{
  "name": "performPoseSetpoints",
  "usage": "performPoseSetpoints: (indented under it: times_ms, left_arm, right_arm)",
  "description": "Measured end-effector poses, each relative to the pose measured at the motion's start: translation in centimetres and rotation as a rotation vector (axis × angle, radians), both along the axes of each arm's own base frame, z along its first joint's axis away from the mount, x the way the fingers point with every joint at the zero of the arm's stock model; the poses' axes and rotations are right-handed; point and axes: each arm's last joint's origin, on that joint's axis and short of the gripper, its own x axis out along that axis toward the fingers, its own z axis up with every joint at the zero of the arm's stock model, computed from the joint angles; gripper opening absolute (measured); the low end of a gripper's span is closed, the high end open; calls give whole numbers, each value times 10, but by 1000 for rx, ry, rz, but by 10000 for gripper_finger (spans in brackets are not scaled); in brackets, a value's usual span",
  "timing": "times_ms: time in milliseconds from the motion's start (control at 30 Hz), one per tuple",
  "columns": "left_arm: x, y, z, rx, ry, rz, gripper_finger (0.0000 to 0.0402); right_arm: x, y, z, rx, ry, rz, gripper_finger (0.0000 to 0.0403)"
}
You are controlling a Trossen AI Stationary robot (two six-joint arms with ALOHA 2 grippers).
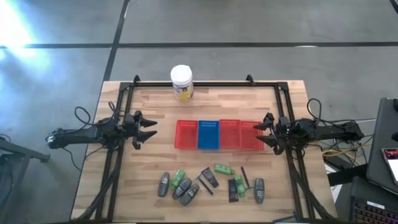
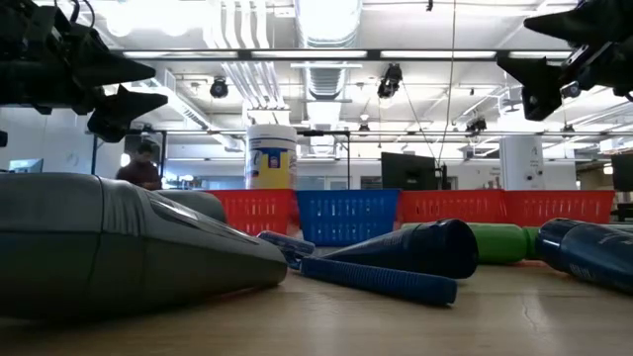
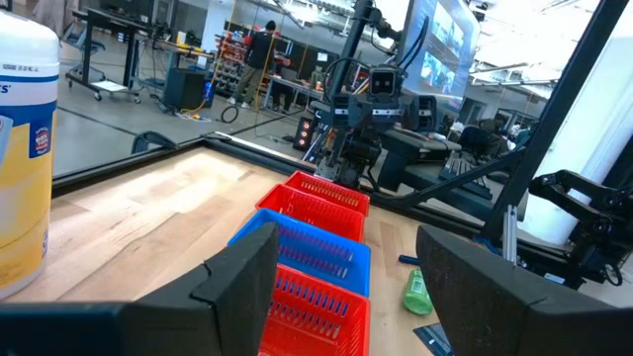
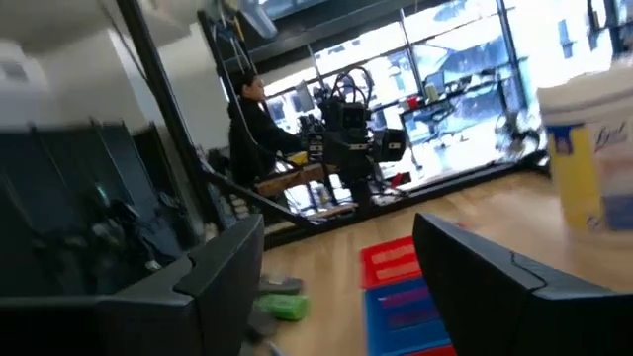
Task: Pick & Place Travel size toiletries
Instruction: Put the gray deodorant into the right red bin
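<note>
The travel size toiletries lie scattered on the near part of the table: grey oval bottles, green bottles, black flat tubes and thin dark sticks. In the low view a grey bottle fills the near left, with dark tubes beside it. My left gripper hovers open left of the baskets. My right gripper hovers open at their right end. Neither touches anything.
Four mesh baskets stand in a row at mid-table: red, blue, red, red. A white jar with a yellow label stands at the far edge. A black frame borders the table. A person stands in the room behind.
</note>
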Motion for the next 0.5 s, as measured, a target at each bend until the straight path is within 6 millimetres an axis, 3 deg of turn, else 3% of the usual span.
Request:
performPoseSetpoints:
  times_ms: [67,133,200,500]
  left_arm:
    - [0,0,0,0,0,0,248]
    - [0,0,0,0,0,0,248]
    - [0,0,0,0,0,0,248]
    - [0,0,0,0,0,0,248]
  right_arm:
    - [0,0,2,176,-15,36,264]
    - [-1,1,4,550,-16,161,269]
    - [-1,2,4,784,14,229,275]
    - [1,2,3,857,23,238,301]
